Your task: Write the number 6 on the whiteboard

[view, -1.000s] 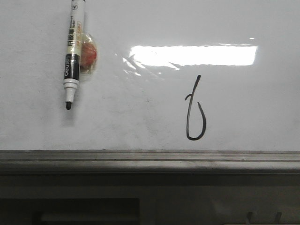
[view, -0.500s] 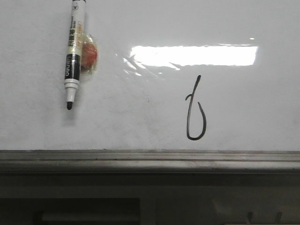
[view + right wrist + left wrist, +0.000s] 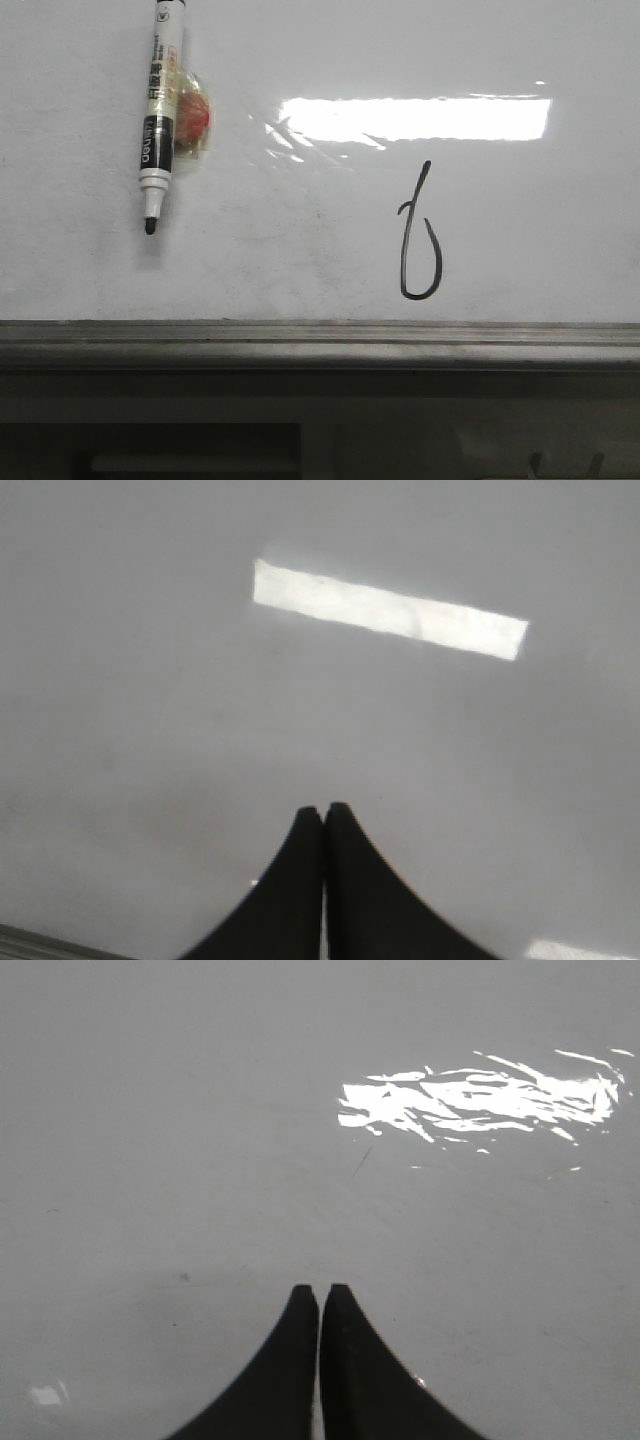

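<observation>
A black-and-white marker pen (image 3: 158,115) is hanging nearly upright at the upper left of the front view, its uncapped black tip pointing downward and its upper end running out past the frame edge. Printed text is running along its barrel, too small to read. Just beside the barrel, on its right and touching it, a small reddish-orange lump (image 3: 191,118) wrapped in something clear is sitting against the white surface. A soft grey shadow is falling below the pen's tip. Below, dark furniture (image 3: 200,440) is showing dimly, its details too murky to tell.
</observation>
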Tool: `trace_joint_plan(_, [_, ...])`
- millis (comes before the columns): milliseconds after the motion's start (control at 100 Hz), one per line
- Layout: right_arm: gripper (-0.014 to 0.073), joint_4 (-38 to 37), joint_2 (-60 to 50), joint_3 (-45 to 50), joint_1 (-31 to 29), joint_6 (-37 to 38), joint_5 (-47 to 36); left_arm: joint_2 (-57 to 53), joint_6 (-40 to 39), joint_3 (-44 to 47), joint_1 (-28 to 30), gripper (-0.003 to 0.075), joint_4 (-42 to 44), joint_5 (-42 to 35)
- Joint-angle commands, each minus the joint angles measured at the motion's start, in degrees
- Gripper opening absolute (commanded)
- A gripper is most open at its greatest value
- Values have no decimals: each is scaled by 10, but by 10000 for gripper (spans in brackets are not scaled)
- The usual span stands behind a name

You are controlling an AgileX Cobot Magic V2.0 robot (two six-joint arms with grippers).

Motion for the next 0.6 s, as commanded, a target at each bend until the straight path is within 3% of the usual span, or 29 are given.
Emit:
trace_joint_plan(0, [-57,-7,-9,15,-3,2,-44,-18,-5,28,1,-20,-6,-40])
trace_joint_plan(590, [-57,-7,-9,13,-3,2,-48,-18,-5,28,1,-20,-6,-40])
